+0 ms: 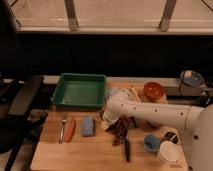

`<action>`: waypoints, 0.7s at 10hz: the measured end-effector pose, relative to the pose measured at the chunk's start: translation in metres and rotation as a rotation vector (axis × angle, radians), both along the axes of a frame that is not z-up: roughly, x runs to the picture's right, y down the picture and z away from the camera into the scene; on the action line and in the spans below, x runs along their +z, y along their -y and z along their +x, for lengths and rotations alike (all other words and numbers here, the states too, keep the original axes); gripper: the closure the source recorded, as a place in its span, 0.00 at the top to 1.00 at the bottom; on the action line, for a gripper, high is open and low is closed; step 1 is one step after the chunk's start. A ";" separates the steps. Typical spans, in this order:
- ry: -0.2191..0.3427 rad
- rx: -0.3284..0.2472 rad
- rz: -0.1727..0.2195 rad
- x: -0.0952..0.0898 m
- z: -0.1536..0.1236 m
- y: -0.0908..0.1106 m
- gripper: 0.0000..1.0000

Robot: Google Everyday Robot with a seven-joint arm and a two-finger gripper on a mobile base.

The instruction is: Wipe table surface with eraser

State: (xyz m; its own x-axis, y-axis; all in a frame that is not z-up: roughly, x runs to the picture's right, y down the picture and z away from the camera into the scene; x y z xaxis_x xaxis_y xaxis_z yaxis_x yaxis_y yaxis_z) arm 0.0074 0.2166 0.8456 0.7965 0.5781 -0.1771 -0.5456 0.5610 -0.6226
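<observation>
We are logging the gripper point(117, 126) as it is hanging low over the middle of the counter point(85, 156), at the end of the white arm that is reaching in from the right of the view. The gripper is almost shut, but we cannot tell whether it is gripping anything. A dark bunch of grapes is sitting beside it, and we are taking the small pale-yellow block right under it to be the eraser point(121, 133), though its outline is not separating from the gripper. The blue block point(88, 126) is lying just beside the gripper on its view-left. The knife point(127, 149) is lying near it on the camera side, and the green tray point(80, 91) is sitting beyond it.

Handling judgement: we are expecting the eraser to be light, flat and fairly stiff, and liable to skid on the wood. We are advising a pinch across its narrow width, near mid-length, so the flat face is pressing evenly while it is wiping.
</observation>
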 end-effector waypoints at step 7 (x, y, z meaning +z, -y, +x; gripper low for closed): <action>0.006 -0.008 -0.003 -0.002 -0.003 -0.003 0.00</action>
State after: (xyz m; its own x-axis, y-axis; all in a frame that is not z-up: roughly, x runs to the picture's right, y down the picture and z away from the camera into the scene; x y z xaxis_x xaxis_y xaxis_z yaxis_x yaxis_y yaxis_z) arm 0.0044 0.2194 0.8435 0.8023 0.5710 -0.1740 -0.5371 0.5634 -0.6278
